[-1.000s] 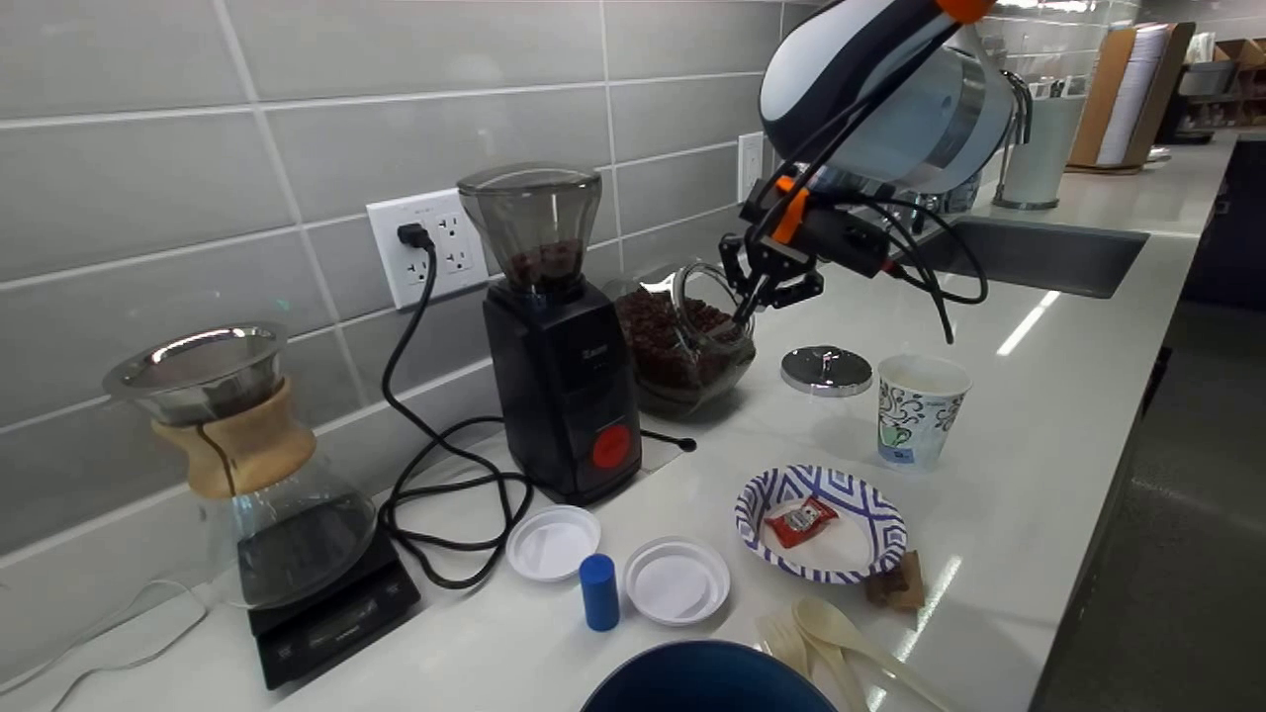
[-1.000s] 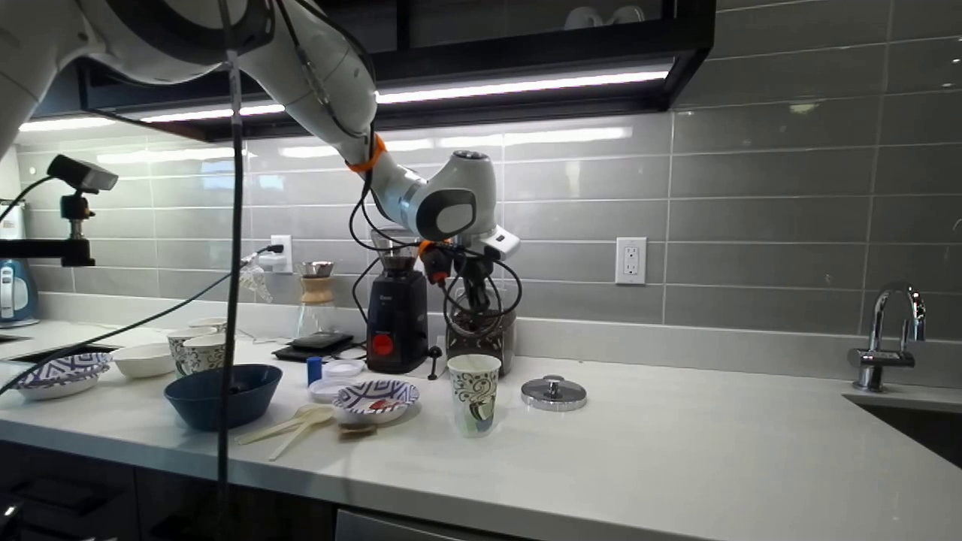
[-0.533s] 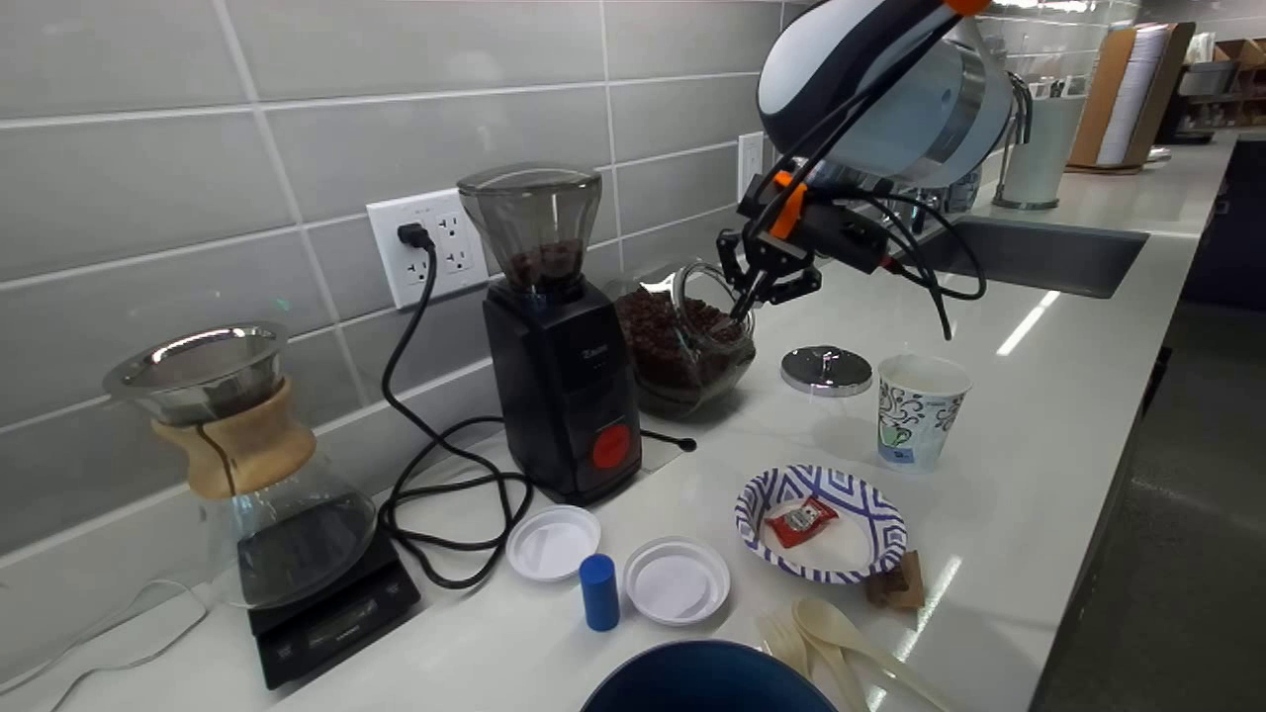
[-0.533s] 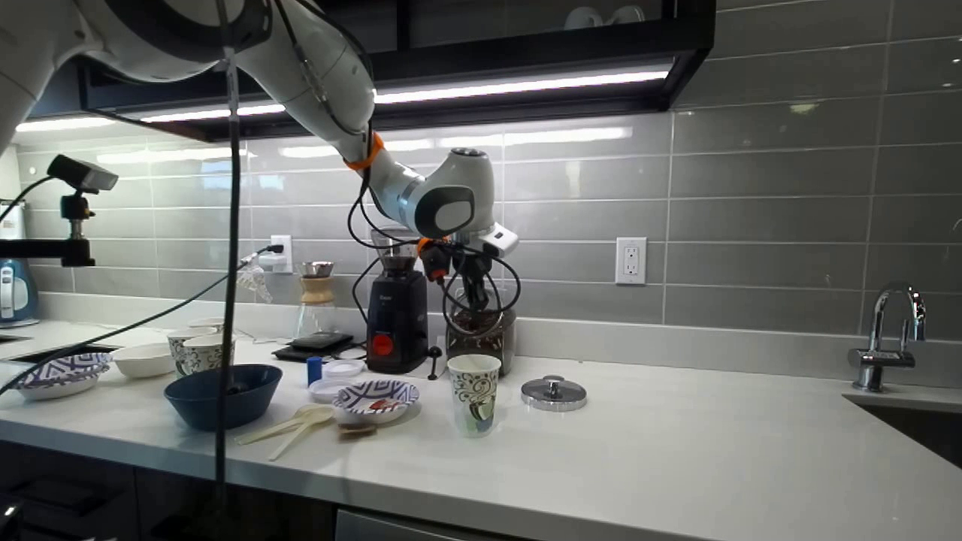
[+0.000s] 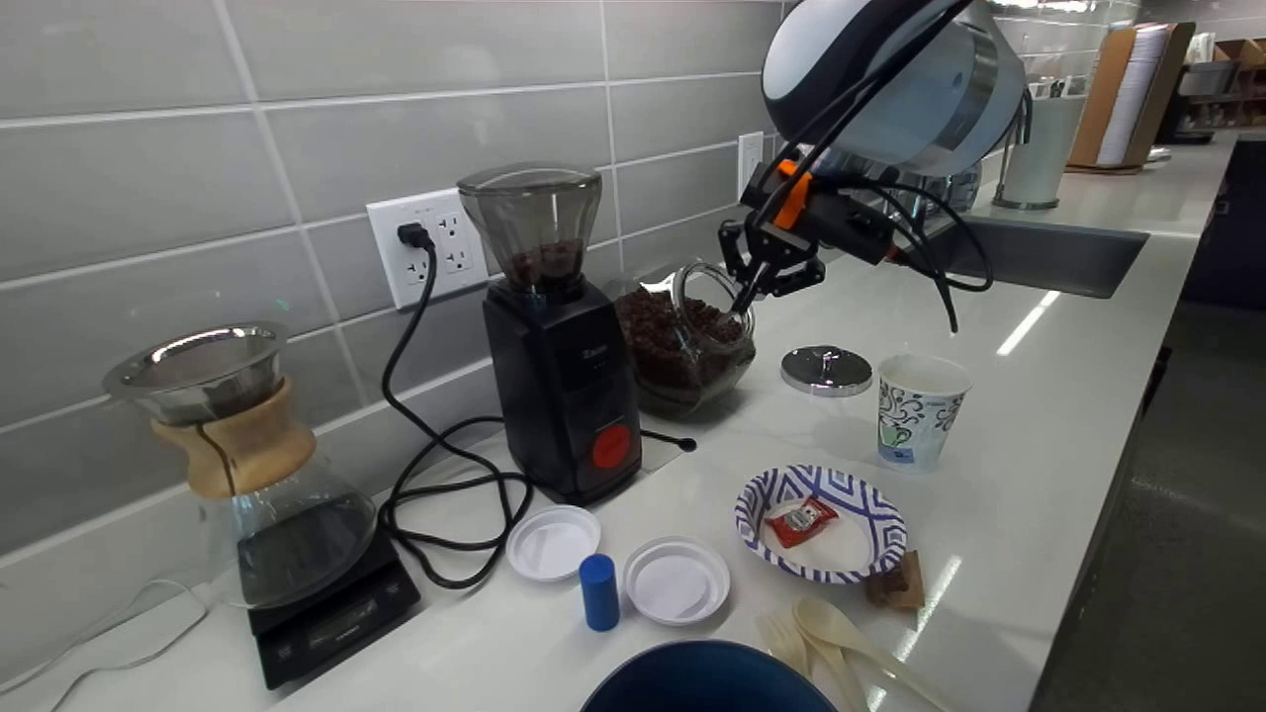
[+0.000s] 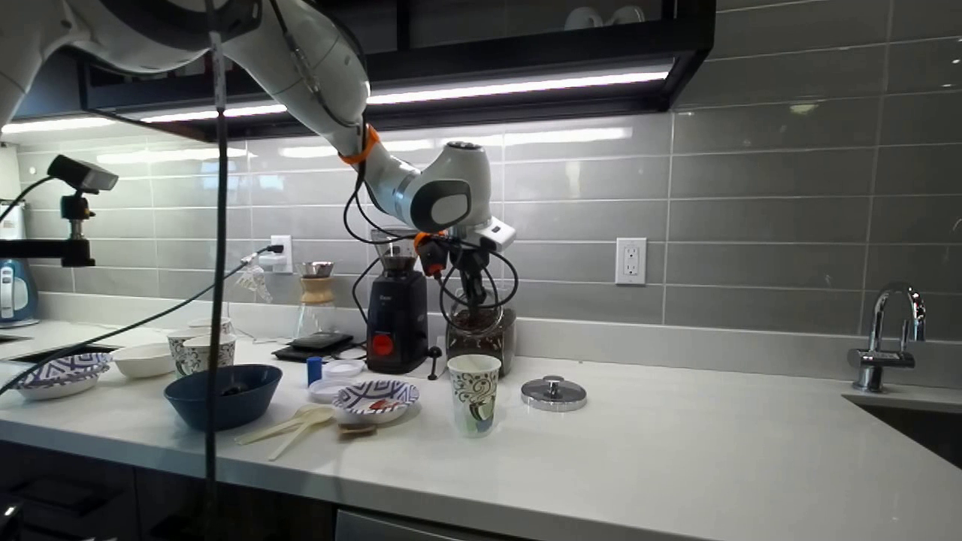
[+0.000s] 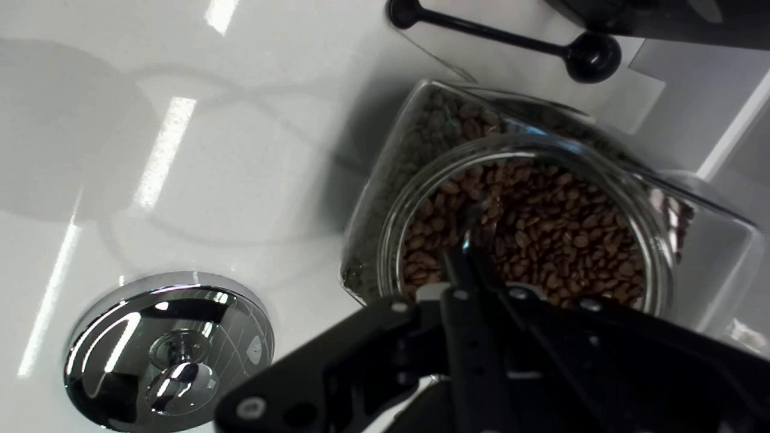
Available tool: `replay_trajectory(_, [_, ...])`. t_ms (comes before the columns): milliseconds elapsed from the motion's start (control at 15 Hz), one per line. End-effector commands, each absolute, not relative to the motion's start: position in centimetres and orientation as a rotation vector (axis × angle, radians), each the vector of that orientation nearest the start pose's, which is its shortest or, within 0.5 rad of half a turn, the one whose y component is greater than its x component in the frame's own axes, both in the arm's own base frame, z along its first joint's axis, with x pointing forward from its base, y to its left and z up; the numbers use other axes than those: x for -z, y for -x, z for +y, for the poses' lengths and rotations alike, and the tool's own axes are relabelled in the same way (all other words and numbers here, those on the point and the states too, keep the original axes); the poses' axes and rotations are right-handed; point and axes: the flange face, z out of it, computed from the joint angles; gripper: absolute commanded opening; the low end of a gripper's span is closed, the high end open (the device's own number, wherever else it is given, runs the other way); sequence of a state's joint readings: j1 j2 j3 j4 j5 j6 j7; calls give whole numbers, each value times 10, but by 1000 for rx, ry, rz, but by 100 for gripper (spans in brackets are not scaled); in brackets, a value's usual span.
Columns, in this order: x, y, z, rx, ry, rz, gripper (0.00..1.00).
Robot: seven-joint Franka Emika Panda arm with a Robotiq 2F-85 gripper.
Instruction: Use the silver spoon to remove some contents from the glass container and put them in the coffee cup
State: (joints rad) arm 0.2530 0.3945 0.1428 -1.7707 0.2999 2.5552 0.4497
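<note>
The glass container (image 5: 682, 381) lies tilted beside the black grinder, its mouth toward my arm and brown beans inside. In the wrist view its round rim (image 7: 390, 252) frames the beans. My gripper (image 7: 467, 255) is shut on the thin silver spoon (image 7: 468, 240), which reaches through the mouth. The spoon's far end is blurred against the beans; I cannot tell what it carries. From outside, the gripper (image 5: 744, 297) shows at the opening, tipped downward. The coffee cup (image 5: 920, 420), white with a leafy pattern, stands upright nearer the counter's front edge; in the wrist view it is out of view.
A shiny metal lid (image 5: 827, 371) lies between jar and cup. The black grinder (image 5: 564, 386) stands right beside the jar. A patterned plate (image 5: 752, 504) with a red wrapper, pale utensils (image 6: 289, 424) and a blue bowl (image 6: 195, 402) are farther along the counter.
The arm and gripper have shifted slightly, a little left and up in an exterior view. The spoon stays in the gripper at the jar's mouth. Jar, cup and lid have not moved.
</note>
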Motion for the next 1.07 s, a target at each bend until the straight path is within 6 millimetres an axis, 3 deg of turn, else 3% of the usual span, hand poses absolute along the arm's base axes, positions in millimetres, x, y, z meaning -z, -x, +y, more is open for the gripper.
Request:
replay_trajectory(0, [-388,-622,244,351,2690,426,1])
replay_trajectory(533, [-378,-607,230,386,2668,471,1])
replay_trajectory(1000, [-361,-607,224,395,2628,507,1])
